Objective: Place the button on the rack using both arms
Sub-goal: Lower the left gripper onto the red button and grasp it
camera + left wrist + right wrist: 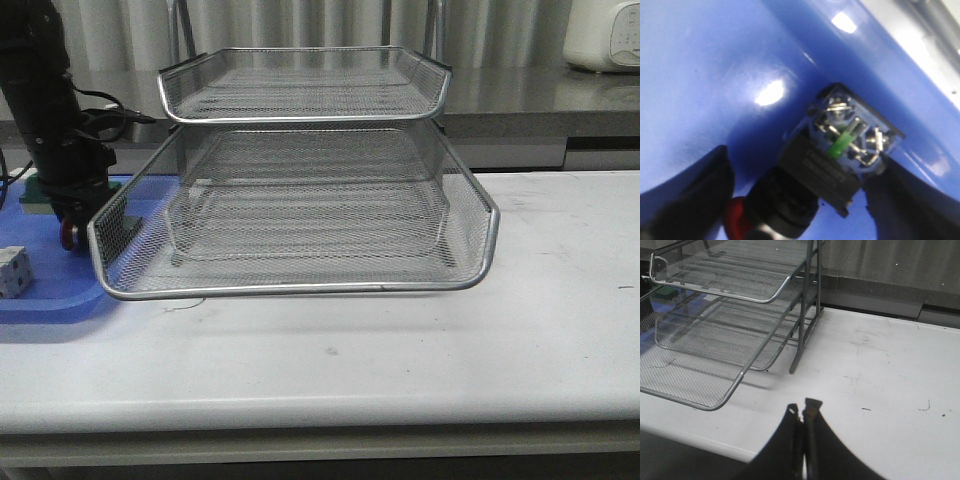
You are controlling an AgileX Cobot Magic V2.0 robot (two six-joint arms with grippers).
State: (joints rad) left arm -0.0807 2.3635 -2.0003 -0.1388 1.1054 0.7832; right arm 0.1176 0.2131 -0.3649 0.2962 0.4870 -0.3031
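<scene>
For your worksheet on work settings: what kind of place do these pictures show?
Probably a lab or workshop bench. A wire rack stands on a plain white table, a blue tray holds small parts like the button, and a grey counter runs behind.

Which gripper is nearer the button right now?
Left. The left gripper straddles the button on the blue tray; the right gripper hangs shut over bare table, beyond the rack.
</scene>
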